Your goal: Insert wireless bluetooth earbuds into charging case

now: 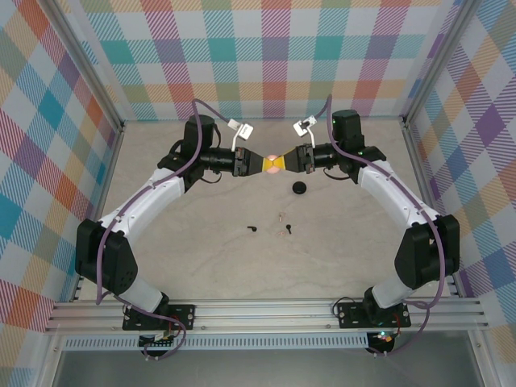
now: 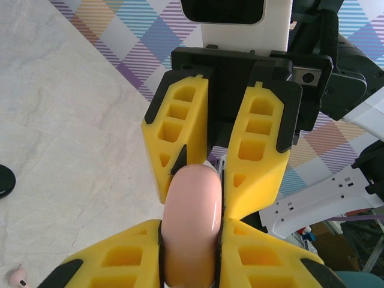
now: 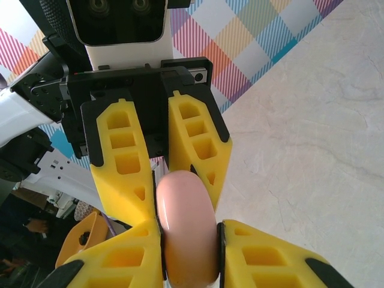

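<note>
1. Holding the pink case aloft over the far middle of the table, I have the left gripper and right gripper meeting nose to nose. Each has its yellow fingers narrowed onto the case from opposite ends.
2. In both wrist views the case stands on edge as a thin disc, with both pairs of fingers clamping its flat faces. I see no open seam, so I judge the lid is not yet up.
3. The earbuds lie on the table nearer to me than both grippers, below them and well apart. A black earbud sits slightly left of centre, and a pale earbud slightly right with more tiny pieces just nearer.
4. Neither arm is clearly closer. I'd give the black one to the left arm and the pale ones to the right. Their stems are too small for me to read a long axis.
5. A black case rests on the table just near-right of the grippers.
6. The surface is pale, marbled and flat. The plaid walls and metal frame stand well back, so there is plenty of room.
</note>
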Controlling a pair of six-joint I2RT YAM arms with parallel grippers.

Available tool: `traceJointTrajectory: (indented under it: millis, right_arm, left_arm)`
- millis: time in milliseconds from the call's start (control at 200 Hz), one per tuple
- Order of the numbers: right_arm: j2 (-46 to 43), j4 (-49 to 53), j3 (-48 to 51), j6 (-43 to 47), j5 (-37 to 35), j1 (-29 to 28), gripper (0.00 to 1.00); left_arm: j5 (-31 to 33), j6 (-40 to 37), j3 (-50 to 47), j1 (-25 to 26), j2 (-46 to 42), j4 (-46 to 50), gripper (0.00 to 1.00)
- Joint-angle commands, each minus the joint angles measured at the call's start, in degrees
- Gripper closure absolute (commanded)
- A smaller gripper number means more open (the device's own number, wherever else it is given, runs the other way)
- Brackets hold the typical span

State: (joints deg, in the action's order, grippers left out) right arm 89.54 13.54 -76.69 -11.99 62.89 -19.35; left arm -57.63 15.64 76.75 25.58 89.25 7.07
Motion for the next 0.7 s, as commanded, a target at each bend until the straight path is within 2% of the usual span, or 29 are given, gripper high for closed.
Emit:
traceJointTrajectory:
  millis: [0,255,695]
  right_arm:
    - [-0.73,-3.04,-1.95,-1.54,1.04,-0.95,0.79]
    - [-0.59,-2.8,-2.37,-1.68,1.61,-0.95,0.79]
    - [-0.34,-1.18,-3.25,-0.89,0.37,-0.88,0.78]
  left_arm:
    - [-1.72,0.52,0.99,0.78,0.48,-2.14,0.74]
    - [-2.23,0.45,0.86,0.82,0.57,-2.1,0.64]
    - [-2.61,-1.26,0.64,0.87,0.31,-0.36,0.62]
